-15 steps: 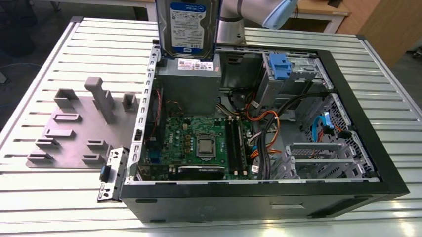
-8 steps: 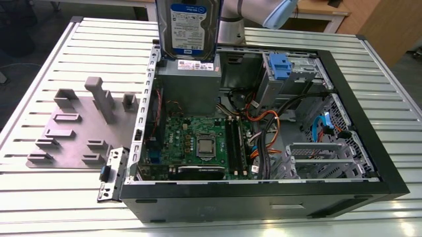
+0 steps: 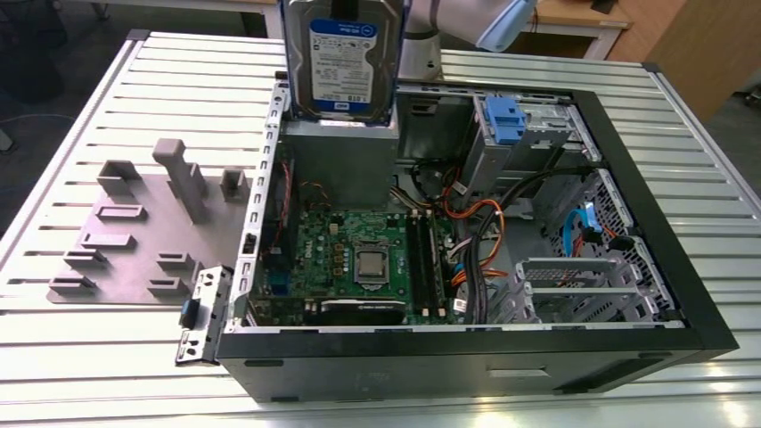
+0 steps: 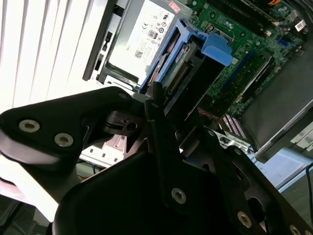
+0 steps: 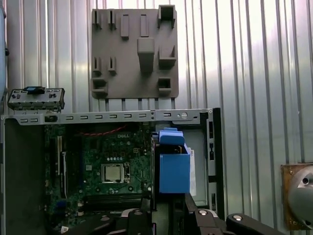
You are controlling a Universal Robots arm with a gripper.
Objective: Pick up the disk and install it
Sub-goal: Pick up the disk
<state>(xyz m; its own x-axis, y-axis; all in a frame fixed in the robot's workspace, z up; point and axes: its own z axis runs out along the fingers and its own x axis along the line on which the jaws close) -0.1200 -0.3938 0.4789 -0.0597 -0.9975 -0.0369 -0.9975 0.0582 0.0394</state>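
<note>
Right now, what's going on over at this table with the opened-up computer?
The arm's gripper is clamped on the disk and holds it upright in the air. The disk hangs above the grey power supply of the open computer case, so it has been picked up but is not yet seated in the case. A grey fixture plate lies beside the case on the slatted table.

Metal disk, glossy-labelled, blue-plastic-framed; ribbed bare metal table.
</note>
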